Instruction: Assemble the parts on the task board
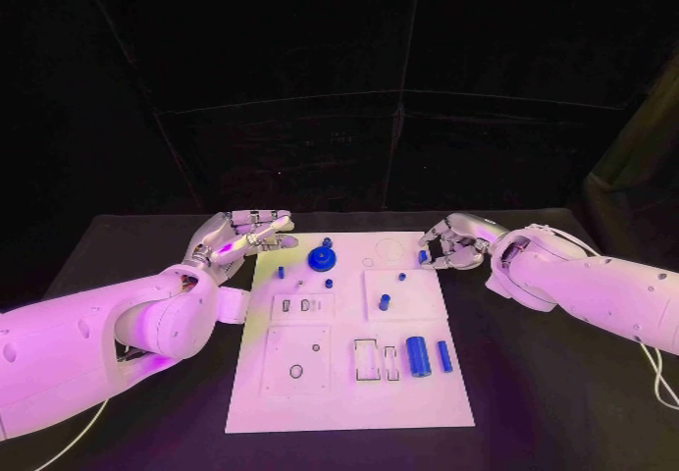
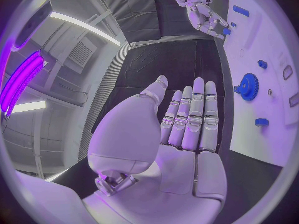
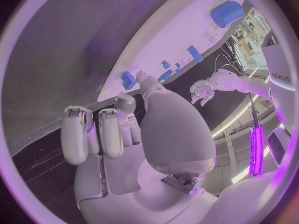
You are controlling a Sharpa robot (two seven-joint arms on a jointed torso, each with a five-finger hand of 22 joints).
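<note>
The left hand (image 1: 243,235) is hovering with fingers spread and nothing held at the far left corner of the task board (image 1: 354,392), near the blue gear (image 1: 323,259). The right hand (image 1: 455,243) is curling over a small blue part (image 1: 422,256) at the board's far right edge; whether it is grasping it cannot be told.

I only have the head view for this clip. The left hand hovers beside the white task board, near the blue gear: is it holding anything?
Observer: No. The left wrist view shows the left hand with a bare palm and straight fingers, nothing in it.
Operator: And the right hand?
Observer: In the right wrist view one of its fingertips sits right beside a small blue block at the edge of the white task board. I cannot tell whether it touches or grips it.
</note>
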